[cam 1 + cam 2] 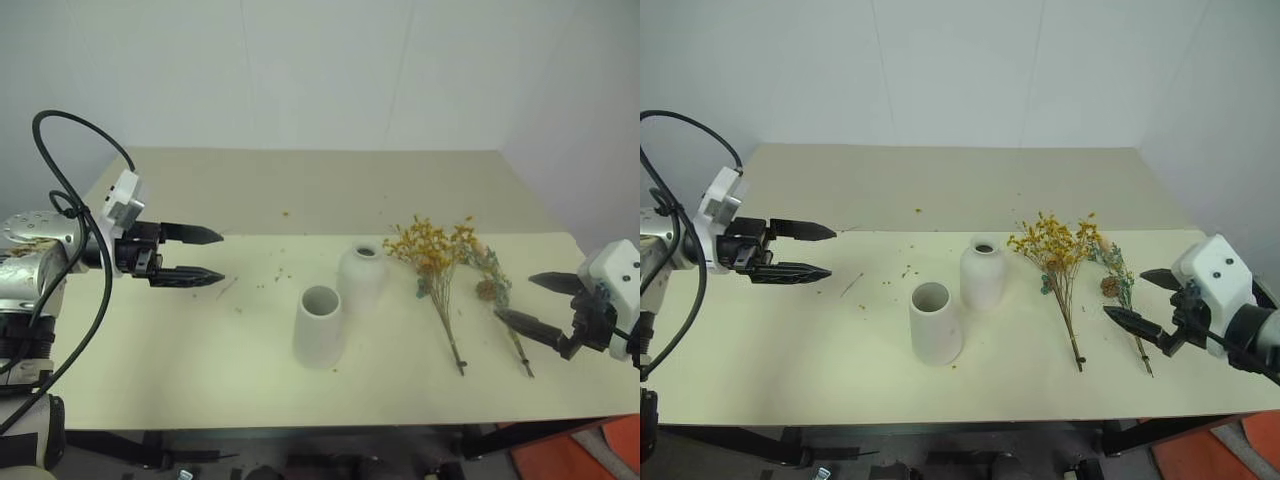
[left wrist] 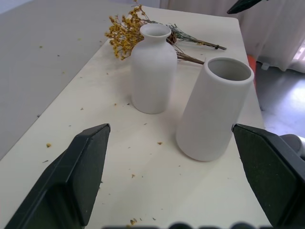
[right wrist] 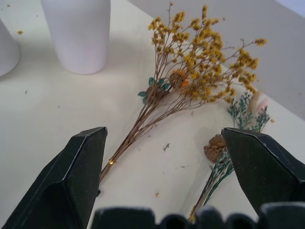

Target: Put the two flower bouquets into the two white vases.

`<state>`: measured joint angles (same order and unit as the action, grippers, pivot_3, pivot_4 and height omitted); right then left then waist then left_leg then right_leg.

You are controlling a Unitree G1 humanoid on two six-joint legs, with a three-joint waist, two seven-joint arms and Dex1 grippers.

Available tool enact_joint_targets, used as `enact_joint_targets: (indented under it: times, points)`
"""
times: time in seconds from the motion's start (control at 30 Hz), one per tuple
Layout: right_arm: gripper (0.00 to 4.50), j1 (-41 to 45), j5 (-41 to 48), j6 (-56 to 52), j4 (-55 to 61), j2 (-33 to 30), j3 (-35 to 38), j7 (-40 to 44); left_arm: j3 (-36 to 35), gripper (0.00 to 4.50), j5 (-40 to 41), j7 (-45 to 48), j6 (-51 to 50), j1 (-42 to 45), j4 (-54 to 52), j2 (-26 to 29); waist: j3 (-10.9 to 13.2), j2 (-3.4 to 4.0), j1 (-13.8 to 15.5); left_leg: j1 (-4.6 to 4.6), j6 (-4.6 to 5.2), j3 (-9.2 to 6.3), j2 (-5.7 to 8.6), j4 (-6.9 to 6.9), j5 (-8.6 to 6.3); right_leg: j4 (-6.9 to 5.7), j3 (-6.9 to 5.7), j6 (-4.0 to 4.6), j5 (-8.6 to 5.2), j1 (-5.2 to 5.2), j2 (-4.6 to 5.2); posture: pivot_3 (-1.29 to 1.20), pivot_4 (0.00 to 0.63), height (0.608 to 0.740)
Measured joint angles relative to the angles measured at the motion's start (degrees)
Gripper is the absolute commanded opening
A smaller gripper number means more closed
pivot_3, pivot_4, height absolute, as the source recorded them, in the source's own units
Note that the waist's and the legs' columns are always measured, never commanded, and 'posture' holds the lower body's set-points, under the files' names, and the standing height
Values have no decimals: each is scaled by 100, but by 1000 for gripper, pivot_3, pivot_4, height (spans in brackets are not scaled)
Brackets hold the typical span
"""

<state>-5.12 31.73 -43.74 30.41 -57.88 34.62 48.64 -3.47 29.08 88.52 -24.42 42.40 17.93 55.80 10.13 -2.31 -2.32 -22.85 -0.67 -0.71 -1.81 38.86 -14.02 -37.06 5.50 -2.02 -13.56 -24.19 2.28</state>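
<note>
Cream worktop (image 1: 200, 350) holds: matte white cylinder vase (image 1: 319, 326) beside matte white bottle vase (image 1: 362, 277); bushy yellow-orange dried bouquet (image 1: 436, 262) and sparse grey-green bouquet (image 1: 497, 290) lying flat rightward; left pincer (image 1: 208, 256) and right pincer (image 1: 530, 302) both spread, empty

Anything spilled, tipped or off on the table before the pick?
Only debris: small dried flower crumbs lie scattered over the cream table, mostly on the left of the vases. Both matte white vases, the wide-mouthed cylinder and the narrow-necked bottle, stand upright. The bushy yellow-orange bouquet and the sparser grey-green bouquet lie flat, side by side.
</note>
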Motion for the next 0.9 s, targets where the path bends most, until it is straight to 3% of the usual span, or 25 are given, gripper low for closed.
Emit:
enact_joint_targets:
  times: [0.2, 0.47, 0.9]
  points:
    - [4500, -45, -8, 104, -93, 27, 57, 88, -412, 4477, 120, -763, -85, -604, -825, -182, 0, 0, -21, 0, -1, 0, -1, 0, 0, -1, 2, -13, -7, -2, 0, 0, 150, 740]
    - [4500, 138, -1, 105, -417, -169, 40, 291, -1371, 4477, 716, -1666, -704, -2130, -2395, -202, 0, 1, -16, 9, -1, 1, -3, 1, 0, -3, 1, -9, -4, 4, 1, 0, 150, 740]
    - [4500, 402, 8, 95, -562, -226, -205, 329, -1777, 4477, 937, -2015, -826, -2369, -2701, -158, 0, 1, 1, 9, -1, 1, -1, -1, 0, 0, 0, -17, -10, 4, 2, 0, 150, 740]
